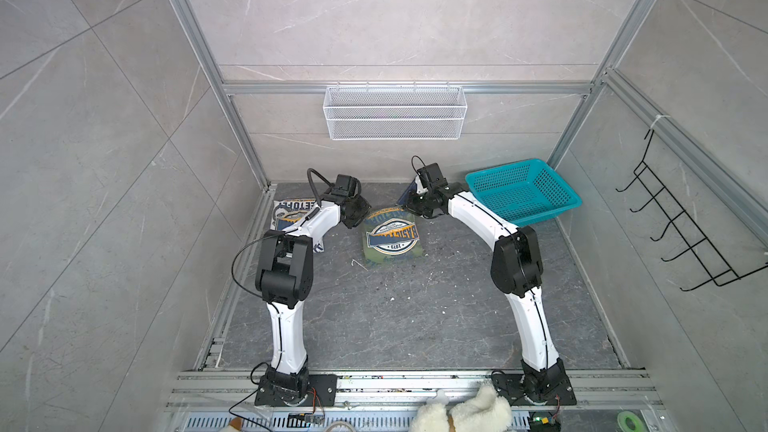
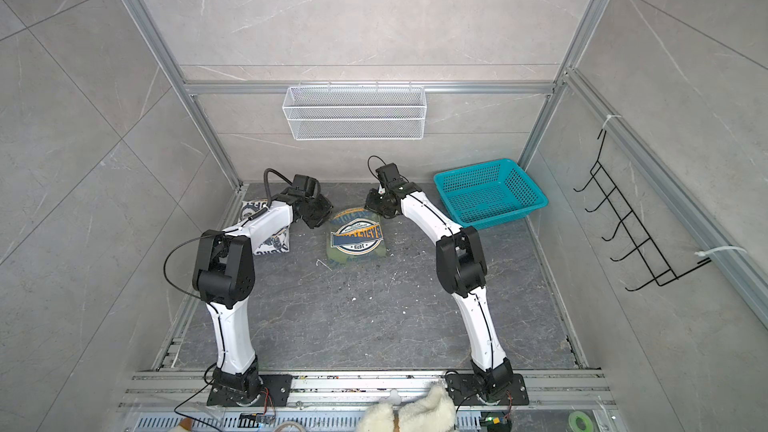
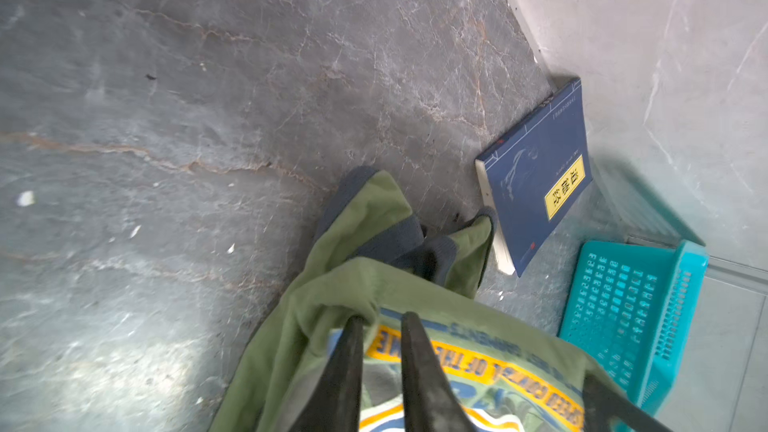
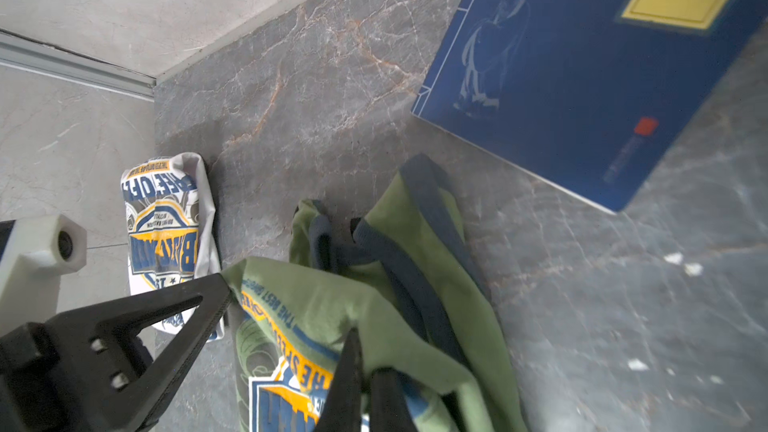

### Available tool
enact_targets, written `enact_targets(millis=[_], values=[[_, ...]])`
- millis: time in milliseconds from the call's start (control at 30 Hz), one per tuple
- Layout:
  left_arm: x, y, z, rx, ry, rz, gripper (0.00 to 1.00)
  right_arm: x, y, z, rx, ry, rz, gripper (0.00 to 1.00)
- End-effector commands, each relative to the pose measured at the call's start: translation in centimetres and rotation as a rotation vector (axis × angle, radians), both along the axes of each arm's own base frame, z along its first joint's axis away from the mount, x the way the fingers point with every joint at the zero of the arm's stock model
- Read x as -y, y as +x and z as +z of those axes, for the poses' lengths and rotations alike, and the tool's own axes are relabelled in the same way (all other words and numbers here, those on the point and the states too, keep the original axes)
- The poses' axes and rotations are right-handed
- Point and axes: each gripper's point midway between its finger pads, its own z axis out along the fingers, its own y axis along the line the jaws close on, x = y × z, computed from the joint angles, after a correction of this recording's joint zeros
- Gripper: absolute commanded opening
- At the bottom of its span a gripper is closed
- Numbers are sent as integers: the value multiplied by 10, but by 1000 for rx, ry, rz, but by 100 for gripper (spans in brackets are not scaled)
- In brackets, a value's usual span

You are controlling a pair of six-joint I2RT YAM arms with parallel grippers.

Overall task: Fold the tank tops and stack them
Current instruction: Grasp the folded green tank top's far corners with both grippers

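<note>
The olive green tank top [image 1: 390,238] lies folded at the desk's [image 1: 415,317] far middle, the white tank top [image 1: 286,211] near its far left corner. The left fingers [image 3: 349,367] are narrowly parted over the olive cloth; whether the right fingers [image 4: 347,380] grip it cannot be told. Both are best lifted straight up, sparing the fold.

Left tool [image 3: 382,317] over green tank top [image 3: 361,209], fingers a bit apart. Blue book [image 3: 536,184] by wall [image 3: 665,35], just beside top. Teal basket [image 3: 623,313] near. Gray counter [image 3: 166,118] under.
</note>
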Motion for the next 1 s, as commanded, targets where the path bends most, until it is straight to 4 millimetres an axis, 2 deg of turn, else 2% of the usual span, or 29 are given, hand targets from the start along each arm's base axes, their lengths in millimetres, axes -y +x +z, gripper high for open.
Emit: enact_targets(millis=[0, 33, 133, 233, 333, 400, 467, 567, 733, 967], values=[[-7, 12, 8, 9, 24, -14, 49, 1, 5, -3, -13, -29, 8, 37], [-11, 14, 10, 10, 26, -10, 58, 4, 6, -4, -19, -49, 1, 43], [-21, 12, 29, 37, 49, -13, 71, 15, 6, 11, 3, -111, -3, 57], [-36, -6, 52, 68, 130, -29, 75, 22, -6, 30, 37, -143, 29, 59], [-37, -28, 57, 92, 145, -84, 75, 30, -28, 29, 68, -161, 62, 59], [-33, -37, 50, 83, 150, -126, 75, 35, -35, 23, 84, -158, 63, 63], [-27, -36, 41, 84, 146, -173, 75, 36, -37, 12, 86, -179, 86, 65], [-19, -29, 20, 58, 125, -214, 76, 35, -29, -10, 65, -219, 108, 65], [-15, -22, -11, 10, 129, -234, 76, 24, -14, -28, 53, -223, 139, 65], [-5, -15, -33, 9, 89, -258, 73, 21, 6, -59, 6, -259, 136, 63]])
